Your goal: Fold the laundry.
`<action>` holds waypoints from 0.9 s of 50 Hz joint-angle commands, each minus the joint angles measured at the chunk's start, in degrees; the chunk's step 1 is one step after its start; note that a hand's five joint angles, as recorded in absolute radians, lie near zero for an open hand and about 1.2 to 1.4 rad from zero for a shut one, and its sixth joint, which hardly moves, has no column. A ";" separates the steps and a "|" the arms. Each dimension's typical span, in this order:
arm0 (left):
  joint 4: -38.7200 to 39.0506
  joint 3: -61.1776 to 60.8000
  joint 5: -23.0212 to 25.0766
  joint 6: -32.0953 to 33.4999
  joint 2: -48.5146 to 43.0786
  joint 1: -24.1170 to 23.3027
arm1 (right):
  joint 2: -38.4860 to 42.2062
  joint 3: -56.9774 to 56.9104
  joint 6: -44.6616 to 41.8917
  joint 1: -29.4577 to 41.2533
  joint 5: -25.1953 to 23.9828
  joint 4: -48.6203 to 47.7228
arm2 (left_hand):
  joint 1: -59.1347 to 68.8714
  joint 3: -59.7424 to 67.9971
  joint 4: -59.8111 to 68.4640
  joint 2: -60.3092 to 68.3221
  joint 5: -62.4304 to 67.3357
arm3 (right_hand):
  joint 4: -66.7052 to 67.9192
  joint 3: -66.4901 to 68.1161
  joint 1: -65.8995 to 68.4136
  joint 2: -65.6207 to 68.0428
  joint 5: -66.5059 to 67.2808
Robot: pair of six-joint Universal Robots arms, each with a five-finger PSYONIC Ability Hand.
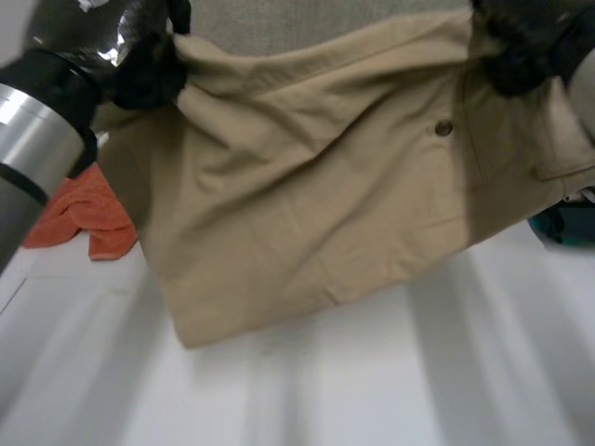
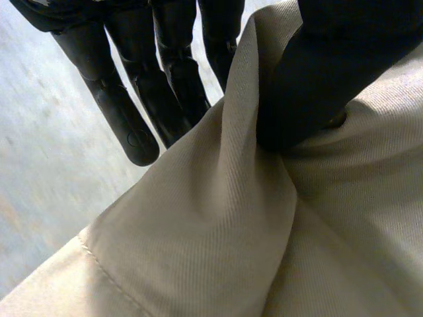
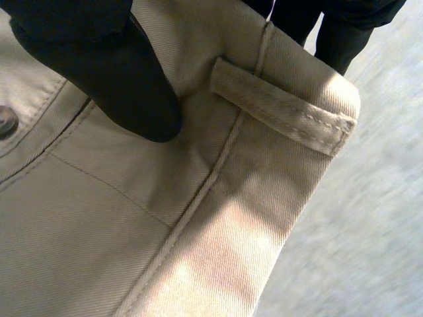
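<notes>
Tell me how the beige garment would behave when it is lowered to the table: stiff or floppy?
Probably floppy: the beige garment sags in folds between the left hand and the right hand. The stitched band by the belt loop looks thicker, so likely firmer.

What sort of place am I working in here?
Probably a laundry-folding test bench rather than a home: a plain white table, a beige garment held up by the left hand and right hand, and an orange cloth lying on the table beside it.
</notes>
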 commanded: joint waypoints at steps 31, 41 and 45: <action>-12.59 -12.64 -15.33 10.77 -13.26 -8.26 | 15.12 21.26 -11.59 -13.33 -15.96 -2.42 | -39.46 -43.22 -43.44 -43.33 -40.65 | -45.63 -44.85 -41.10 -44.55 -44.49; -4.59 -23.38 -12.61 12.00 -14.57 -7.47 | 15.82 32.71 -18.38 -15.97 -24.05 -16.64 | -39.28 -43.05 -43.27 -43.16 -40.48 | -42.78 -41.99 -38.24 -41.69 -41.63; -3.44 -23.38 -11.82 12.17 -17.47 -7.30 | 19.32 34.38 -17.94 -15.97 -25.11 -24.02 | -39.12 -42.88 -43.10 -42.99 -40.31 | -42.43 -41.65 -37.90 -41.35 -41.29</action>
